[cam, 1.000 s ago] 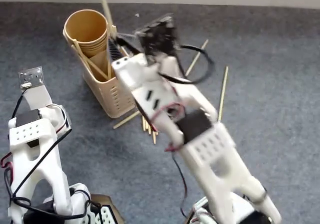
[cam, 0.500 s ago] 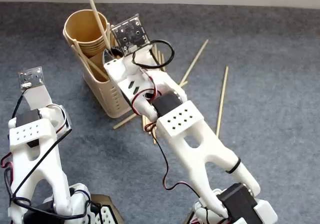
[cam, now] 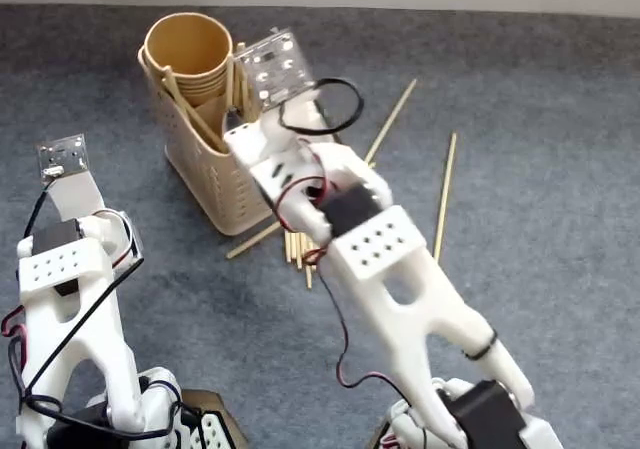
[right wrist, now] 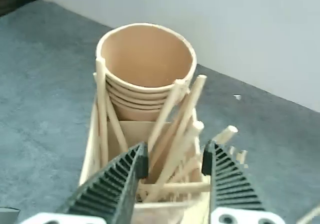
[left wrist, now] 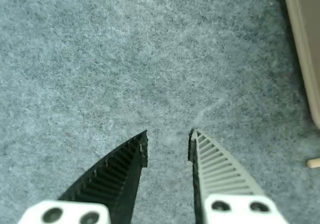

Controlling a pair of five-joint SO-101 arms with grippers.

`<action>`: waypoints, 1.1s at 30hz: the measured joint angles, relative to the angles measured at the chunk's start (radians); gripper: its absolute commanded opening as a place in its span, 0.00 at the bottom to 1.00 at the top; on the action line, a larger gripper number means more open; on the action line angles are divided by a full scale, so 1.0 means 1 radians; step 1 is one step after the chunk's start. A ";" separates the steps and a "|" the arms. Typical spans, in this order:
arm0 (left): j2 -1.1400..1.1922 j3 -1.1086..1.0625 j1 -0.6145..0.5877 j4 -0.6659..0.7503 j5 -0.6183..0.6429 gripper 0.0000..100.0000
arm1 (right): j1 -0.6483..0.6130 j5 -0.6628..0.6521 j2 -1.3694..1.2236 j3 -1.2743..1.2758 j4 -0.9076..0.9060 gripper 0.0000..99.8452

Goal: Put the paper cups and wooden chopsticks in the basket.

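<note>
A beige slotted basket [cam: 205, 174] stands on the grey carpet, with stacked brown paper cups [cam: 187, 47] in its far end and several wooden chopsticks [cam: 185, 109] leaning inside. My right gripper [cam: 233, 121] hangs over the basket's near end. In the right wrist view the cups [right wrist: 145, 59] and the chopsticks [right wrist: 175, 129] stand in the basket [right wrist: 90, 149], and the right gripper [right wrist: 174, 161] is open just above them, gripping nothing. My left gripper [left wrist: 168, 144] is open over bare carpet, beside the basket wall [left wrist: 305, 54].
Loose chopsticks lie on the carpet to the right of the basket: one [cam: 392, 119] angled toward the far side, one [cam: 444, 197] farther right, a small bundle [cam: 298, 247] under the right arm. The left arm [cam: 62, 269] stands at the lower left.
The right gripper came down over the basket with an upright chopstick and let it go; the chopstick now sits inside. The basket shifted slightly. The left arm has stayed still.
</note>
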State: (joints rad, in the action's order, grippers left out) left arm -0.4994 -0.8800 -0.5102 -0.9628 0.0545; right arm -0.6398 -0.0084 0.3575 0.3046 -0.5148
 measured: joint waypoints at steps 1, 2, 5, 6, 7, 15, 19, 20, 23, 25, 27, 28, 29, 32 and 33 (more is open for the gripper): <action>0.000 0.000 0.000 0.000 0.000 0.17 | 0.020 -0.026 0.032 -0.020 -0.051 0.19; 0.000 0.000 0.000 0.000 0.000 0.17 | 0.040 -0.054 0.068 -0.049 -0.115 0.19; 0.000 0.000 0.017 0.000 0.000 0.17 | 0.104 -0.095 0.144 -0.186 -0.356 0.19; 0.000 0.000 0.025 0.000 0.000 0.17 | 0.135 -0.101 0.152 -0.233 -0.448 0.19; 0.000 0.000 0.031 0.000 0.000 0.17 | 0.170 -0.107 0.153 -0.282 -0.537 0.19; 0.000 -0.018 0.035 0.000 0.000 0.17 | 0.402 -0.204 -0.170 -0.394 -0.876 0.19; 0.000 -0.018 0.025 0.000 0.002 0.17 | 0.453 -0.204 -0.393 -0.416 -0.858 0.19; 0.000 -0.018 0.011 0.000 0.009 0.17 | 0.454 -0.204 -0.431 -0.427 -0.856 0.19; 0.000 -0.018 -0.023 0.000 0.037 0.17 | 0.463 -0.204 -0.508 -0.446 -0.845 0.19; 0.000 -0.018 -0.026 0.000 0.038 0.17 | 0.483 -0.204 -0.549 -0.448 -0.824 0.19; 0.000 -0.018 -0.028 0.000 0.041 0.17 | 0.511 -0.204 -0.603 -0.448 -0.795 0.19; 0.000 -0.018 -0.029 0.000 0.043 0.17 | 0.525 -0.204 -0.632 -0.448 -0.781 0.19; 0.000 -0.018 -0.029 0.000 0.044 0.17 | 0.537 -0.204 -0.667 -0.448 -0.767 0.19; 0.000 -0.017 -0.061 0.000 0.097 0.17 | 0.563 -0.209 -0.786 -0.450 -0.721 0.19; 0.000 -0.014 -0.075 0.000 0.112 0.17 | 0.568 -0.216 -0.824 -0.450 -0.704 0.19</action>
State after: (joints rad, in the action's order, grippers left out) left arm -0.4994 -0.8938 -0.5854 -0.9628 0.1665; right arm -0.0721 -0.2248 -0.4664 -0.1450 -1.2190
